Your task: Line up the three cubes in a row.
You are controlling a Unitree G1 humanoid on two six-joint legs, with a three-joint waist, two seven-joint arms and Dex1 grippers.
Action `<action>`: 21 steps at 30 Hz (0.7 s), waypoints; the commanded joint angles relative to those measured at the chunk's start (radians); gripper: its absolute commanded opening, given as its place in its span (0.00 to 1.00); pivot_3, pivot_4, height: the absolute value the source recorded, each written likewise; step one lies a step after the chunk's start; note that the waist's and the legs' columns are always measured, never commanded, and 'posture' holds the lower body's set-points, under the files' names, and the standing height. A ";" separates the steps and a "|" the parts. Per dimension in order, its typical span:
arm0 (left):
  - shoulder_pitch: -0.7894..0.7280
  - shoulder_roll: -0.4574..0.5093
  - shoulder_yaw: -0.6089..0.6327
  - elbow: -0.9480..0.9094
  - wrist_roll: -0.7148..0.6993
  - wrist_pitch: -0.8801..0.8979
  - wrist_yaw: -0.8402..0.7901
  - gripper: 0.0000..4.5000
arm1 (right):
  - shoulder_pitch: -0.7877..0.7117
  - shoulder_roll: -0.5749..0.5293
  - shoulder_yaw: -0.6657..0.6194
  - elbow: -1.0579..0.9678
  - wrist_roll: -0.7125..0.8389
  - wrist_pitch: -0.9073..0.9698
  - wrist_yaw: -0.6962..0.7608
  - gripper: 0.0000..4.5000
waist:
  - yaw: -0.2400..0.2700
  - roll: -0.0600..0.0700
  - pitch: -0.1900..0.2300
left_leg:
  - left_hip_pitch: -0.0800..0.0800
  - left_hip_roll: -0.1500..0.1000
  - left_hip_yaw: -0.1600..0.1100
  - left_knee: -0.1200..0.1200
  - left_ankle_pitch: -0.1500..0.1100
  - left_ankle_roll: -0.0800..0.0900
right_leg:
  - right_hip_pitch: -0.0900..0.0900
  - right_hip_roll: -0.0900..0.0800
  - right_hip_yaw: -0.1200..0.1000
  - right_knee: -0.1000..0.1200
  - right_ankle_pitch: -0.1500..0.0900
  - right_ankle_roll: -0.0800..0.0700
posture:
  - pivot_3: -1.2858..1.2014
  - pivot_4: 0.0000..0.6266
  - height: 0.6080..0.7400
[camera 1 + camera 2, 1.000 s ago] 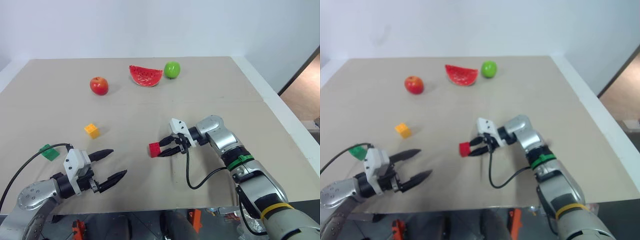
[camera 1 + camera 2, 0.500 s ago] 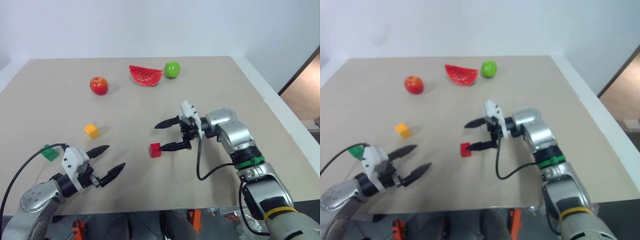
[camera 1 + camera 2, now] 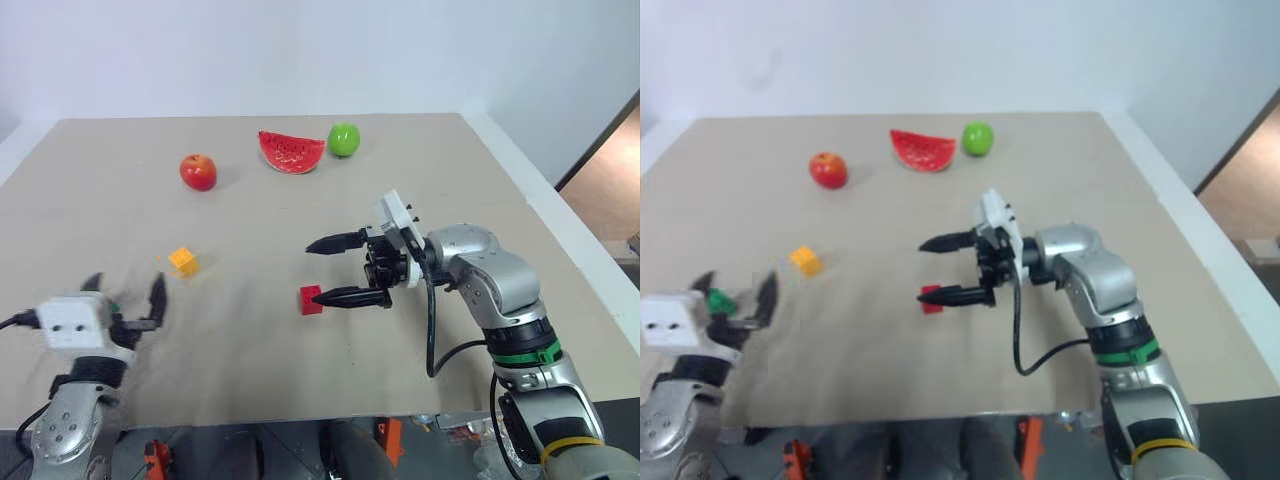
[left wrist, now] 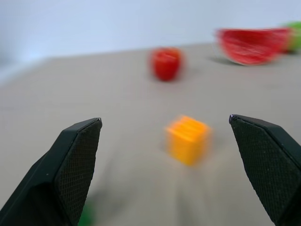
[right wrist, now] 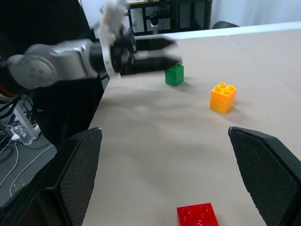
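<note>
Three cubes scattered, no row yet; red cube (image 3: 311,299) mid-table just below spread, empty right gripper (image 3: 333,270); orange cube (image 4: 187,139) dead ahead of left gripper (image 4: 167,141), fingers wide, empty; green cube (image 5: 174,75) beside it; left arm nearer both.

I find no readable text, no labels, no brand marks, no numbers, no signs anywhere, near or far, left or right
</note>
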 commanded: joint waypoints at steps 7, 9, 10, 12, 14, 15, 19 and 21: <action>-0.061 -0.158 0.086 -0.012 0.057 0.126 0.258 1.00 | -0.023 0.006 -0.015 0.009 0.005 -0.075 -0.017 0.99 | 0.000 -0.001 0.000 | 0.000 -0.001 0.000 0.000 0.000 0.000 | 0.000 0.001 -0.001 0.000 0.000 0.001 | 0.52 0.24 1.00; -0.082 -0.160 0.072 0.019 0.062 0.116 0.256 1.00 | -0.027 0.009 -0.009 0.032 -0.005 -0.098 -0.012 0.99 | 0.000 -0.001 0.000 | 0.000 0.000 -0.001 0.000 0.000 0.000 | 0.000 0.001 -0.001 0.000 0.000 0.001 | 0.52 0.24 1.00; -0.093 -0.164 0.067 0.034 0.056 0.118 0.255 1.00 | -0.029 0.011 -0.007 0.042 -0.009 -0.108 -0.010 0.99 | 0.000 -0.001 0.000 | 0.000 0.000 0.000 0.000 0.000 0.000 | 0.000 0.001 -0.001 0.000 0.000 0.001 | 0.52 0.24 1.00; -0.116 -0.175 0.068 0.065 0.045 0.119 0.259 1.00 | -0.034 0.014 -0.002 0.058 -0.015 -0.123 -0.008 0.99 | 0.000 -0.001 0.000 | 0.000 -0.001 0.000 0.000 0.000 0.000 | 0.000 0.001 -0.001 0.000 0.000 0.001 | 0.52 0.24 1.00; -0.131 -0.181 0.070 0.089 0.041 0.126 0.261 1.00 | -0.036 0.015 0.000 0.070 -0.023 -0.138 -0.004 0.99 | 0.000 -0.001 0.000 | 0.000 -0.001 0.000 0.000 0.000 0.000 | 0.000 0.001 -0.001 0.000 0.000 0.001 | 0.52 0.24 1.00; -0.135 -0.183 0.071 0.099 0.045 0.126 0.264 1.00 | -0.036 0.015 0.000 0.074 -0.025 -0.142 -0.003 0.99 | -0.001 -0.001 0.000 | 0.000 -0.001 0.000 0.000 0.000 0.000 | 0.000 0.001 -0.001 0.000 0.000 0.001 | 0.52 0.24 1.00; -0.146 -0.191 0.075 0.129 0.047 0.121 0.277 1.00 | -0.037 0.015 -0.004 0.081 -0.013 -0.141 0.011 0.99 | -0.001 -0.001 0.000 | -0.001 0.000 0.000 0.000 0.000 0.000 | 0.000 0.001 -0.001 -0.001 0.000 0.001 | 0.52 0.24 1.00; -0.153 -0.198 0.080 0.143 0.045 0.116 0.286 1.00 | -0.036 0.020 -0.007 0.081 -0.007 -0.146 0.017 0.99 | 0.000 -0.001 0.000 | -0.001 0.000 0.000 0.000 0.000 0.000 | 0.000 0.001 -0.001 -0.001 0.000 0.001 | 0.52 0.24 1.00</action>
